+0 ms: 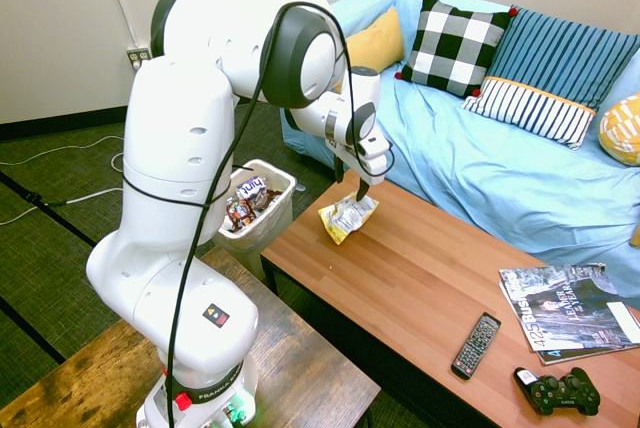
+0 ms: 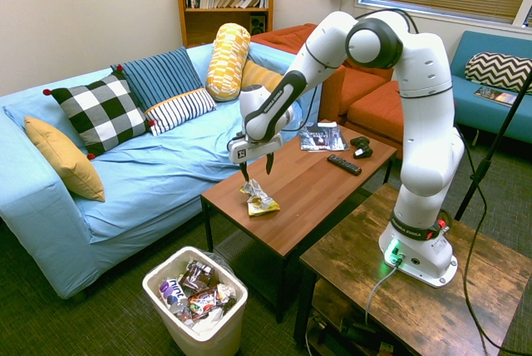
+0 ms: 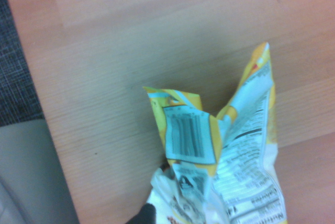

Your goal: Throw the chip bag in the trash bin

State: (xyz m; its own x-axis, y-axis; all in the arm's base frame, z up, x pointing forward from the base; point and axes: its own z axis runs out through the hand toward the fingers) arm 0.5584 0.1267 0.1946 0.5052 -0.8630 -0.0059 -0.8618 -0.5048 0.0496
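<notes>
The chip bag (image 1: 347, 216) (image 2: 259, 198), yellow and white with dark print, lies crumpled on the wooden coffee table (image 1: 420, 278) near its corner closest to the bin. My gripper (image 1: 360, 188) (image 2: 256, 171) hangs open right above the bag, fingers pointing down, one fingertip close to the bag's raised top edge. In the wrist view the bag (image 3: 220, 161) fills the lower right, barcode and nutrition print showing. The off-white trash bin (image 1: 268, 236) (image 2: 208, 335) stands on the floor beside the table's end, below that corner, with colourful candy wrappers inside.
At the table's far end lie a remote (image 1: 476, 345), a black game controller (image 1: 557, 393) and a magazine (image 1: 570, 313). A blue-covered sofa (image 1: 480, 148) with pillows runs along the table's long side. A dark wooden side table (image 2: 416, 289) stands beside the coffee table.
</notes>
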